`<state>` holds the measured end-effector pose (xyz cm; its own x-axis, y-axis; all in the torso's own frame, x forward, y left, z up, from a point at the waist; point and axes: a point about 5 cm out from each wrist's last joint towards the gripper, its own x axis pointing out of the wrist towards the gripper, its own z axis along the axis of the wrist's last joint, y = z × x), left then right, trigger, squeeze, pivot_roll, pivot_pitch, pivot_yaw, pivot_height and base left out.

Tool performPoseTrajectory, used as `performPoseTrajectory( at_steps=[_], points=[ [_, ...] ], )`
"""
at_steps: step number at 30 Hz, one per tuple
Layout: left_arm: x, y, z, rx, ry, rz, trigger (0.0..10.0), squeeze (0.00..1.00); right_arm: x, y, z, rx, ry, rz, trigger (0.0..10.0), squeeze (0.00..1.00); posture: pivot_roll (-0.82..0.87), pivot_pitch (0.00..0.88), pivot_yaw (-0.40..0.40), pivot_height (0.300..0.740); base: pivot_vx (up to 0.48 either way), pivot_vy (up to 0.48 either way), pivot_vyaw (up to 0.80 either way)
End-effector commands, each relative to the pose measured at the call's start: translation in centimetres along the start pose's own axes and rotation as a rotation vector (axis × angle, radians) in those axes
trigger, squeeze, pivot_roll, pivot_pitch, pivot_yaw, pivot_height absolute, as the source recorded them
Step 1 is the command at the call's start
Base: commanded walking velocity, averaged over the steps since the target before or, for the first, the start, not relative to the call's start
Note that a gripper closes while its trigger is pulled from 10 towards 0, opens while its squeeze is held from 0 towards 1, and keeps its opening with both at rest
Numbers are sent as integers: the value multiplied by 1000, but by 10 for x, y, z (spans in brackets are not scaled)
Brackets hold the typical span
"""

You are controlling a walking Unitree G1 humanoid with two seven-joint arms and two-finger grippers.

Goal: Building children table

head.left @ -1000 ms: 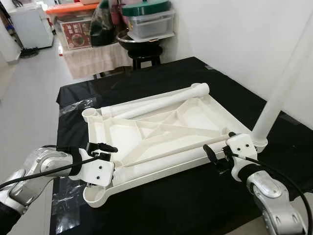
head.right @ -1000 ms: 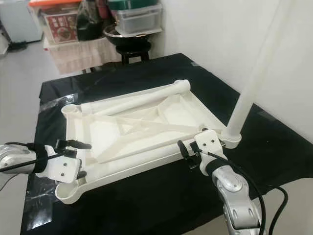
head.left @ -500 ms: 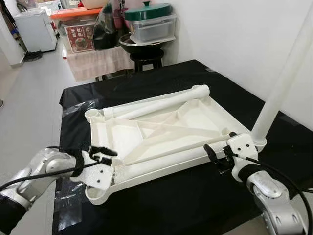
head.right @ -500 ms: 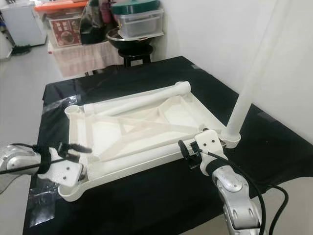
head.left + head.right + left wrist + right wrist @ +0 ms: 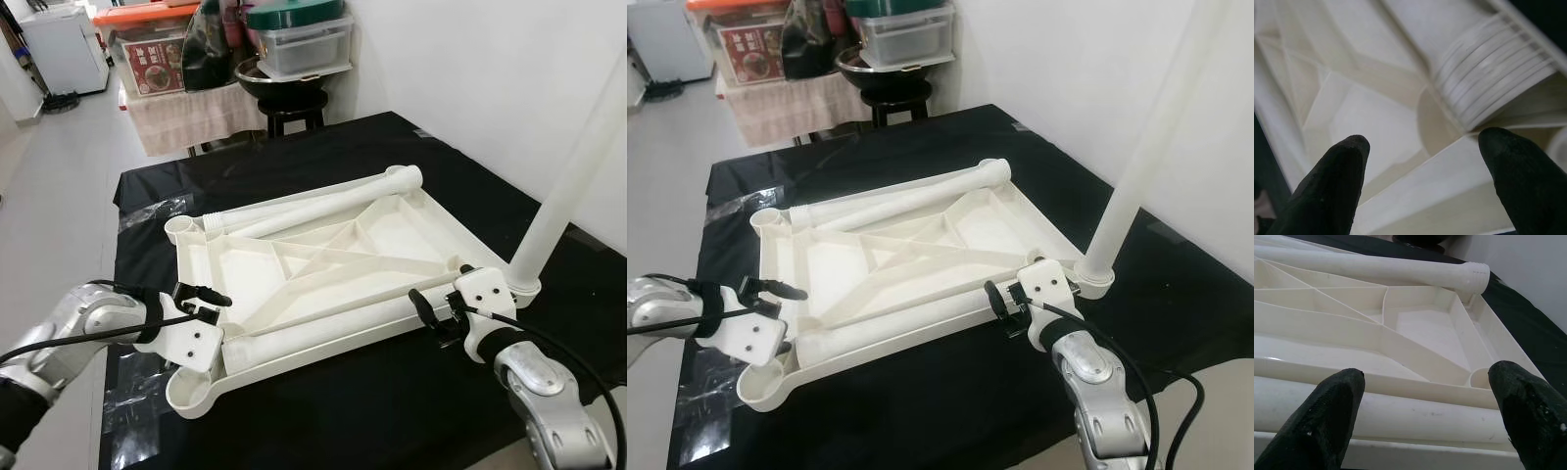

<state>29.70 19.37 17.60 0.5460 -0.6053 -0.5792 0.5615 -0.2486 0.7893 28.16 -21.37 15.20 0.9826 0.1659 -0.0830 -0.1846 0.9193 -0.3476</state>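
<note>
1. I see the white children's table top [image 5: 323, 264] lying upside down, ribs up, on the black tabletop [image 5: 392, 392].
2. One table leg [image 5: 558, 186] stands upright in the near right corner socket; three loose legs [image 5: 313, 208] lie in the tray.
3. My left end effector [image 5: 201, 299] sits open at the near left corner.
4. My right end effector [image 5: 439, 315] is open at the near edge, beside the upright leg.
</note>
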Motion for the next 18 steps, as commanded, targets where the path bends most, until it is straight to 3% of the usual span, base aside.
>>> performPoseTrajectory(
  at_steps=[1,10,18],
  points=[
    [7,-4,0,17,-1,9,10000,0,-1,1,2,0,-2,0,10000,0,-143,88,8,740,0,0,0],
    [20,-7,10,-15,-74,41,10000,0,0,2,4,2,-6,1,10000,0,-145,92,6,740,0,0,0],
    [13,-3,12,-55,-118,-2,10000,0,0,1,3,3,-2,-2,10000,0,-145,92,6,740,0,0,0]
  ],
)
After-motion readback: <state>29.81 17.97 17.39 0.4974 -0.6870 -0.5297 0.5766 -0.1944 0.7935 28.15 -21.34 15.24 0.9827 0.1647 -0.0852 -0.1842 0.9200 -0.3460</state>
